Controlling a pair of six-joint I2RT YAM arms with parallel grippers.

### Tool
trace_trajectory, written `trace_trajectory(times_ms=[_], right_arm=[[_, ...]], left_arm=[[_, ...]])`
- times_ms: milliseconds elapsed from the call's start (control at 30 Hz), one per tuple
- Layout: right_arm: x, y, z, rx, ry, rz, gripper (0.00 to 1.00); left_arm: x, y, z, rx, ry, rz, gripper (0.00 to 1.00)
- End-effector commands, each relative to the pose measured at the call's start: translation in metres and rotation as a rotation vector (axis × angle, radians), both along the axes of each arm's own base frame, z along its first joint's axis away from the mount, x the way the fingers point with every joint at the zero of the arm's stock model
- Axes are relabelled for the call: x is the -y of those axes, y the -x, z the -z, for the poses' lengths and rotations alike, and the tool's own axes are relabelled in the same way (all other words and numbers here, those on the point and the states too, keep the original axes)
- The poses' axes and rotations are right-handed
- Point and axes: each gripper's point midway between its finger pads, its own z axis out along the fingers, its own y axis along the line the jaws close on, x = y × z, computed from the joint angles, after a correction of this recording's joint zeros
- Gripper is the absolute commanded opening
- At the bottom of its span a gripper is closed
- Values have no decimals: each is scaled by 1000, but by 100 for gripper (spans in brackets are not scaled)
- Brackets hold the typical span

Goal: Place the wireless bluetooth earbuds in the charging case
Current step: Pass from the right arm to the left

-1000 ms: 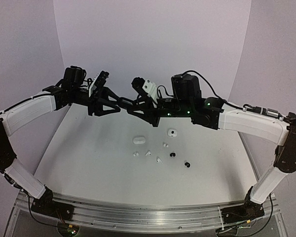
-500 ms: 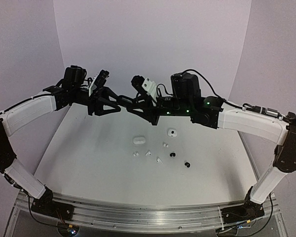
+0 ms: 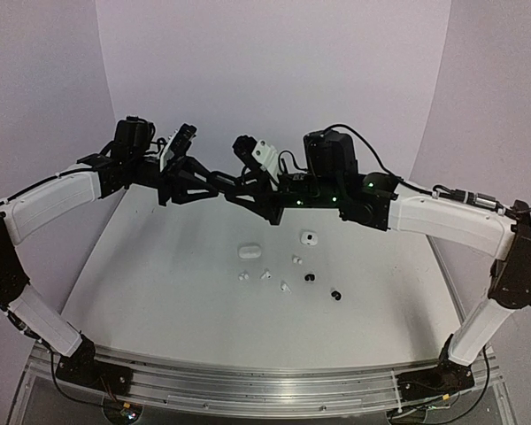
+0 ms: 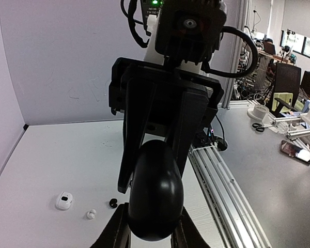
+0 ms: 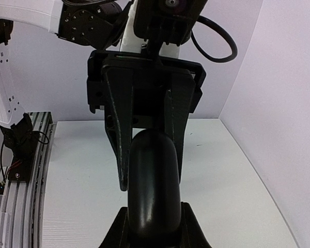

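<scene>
No lettering, label, brand or number can be read in any of the views.

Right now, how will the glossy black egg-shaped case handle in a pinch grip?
The glossy black case looks hard and smooth, so probably slippery. Its rounded sides may let it pivot in the left gripper. Set down, it would likely rock.

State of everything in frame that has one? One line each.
left tool, shut on black case
right tool, shut on the same case
black case, looks closed, held in the air between both tools
white case, looks closed, on table
second white case, on table, lid unclear
white earbuds, four, loose on table
black earbuds, two, loose on table
</scene>
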Motion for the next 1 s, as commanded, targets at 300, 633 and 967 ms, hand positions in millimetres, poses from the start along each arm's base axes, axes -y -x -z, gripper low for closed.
trace_trajectory(times_ms=[300,633,967], right_arm=[[-2,-7,-14,-2,-46,34,50],[3,-17,-25,6,-65,100,73],[15,-26,-36,15,-82,160,72]], left_arm=[[0,17,-14,57,29,41,0],[-1,14,-4,246,4,30,0],[-3,11,4,334,-33,21,0]])
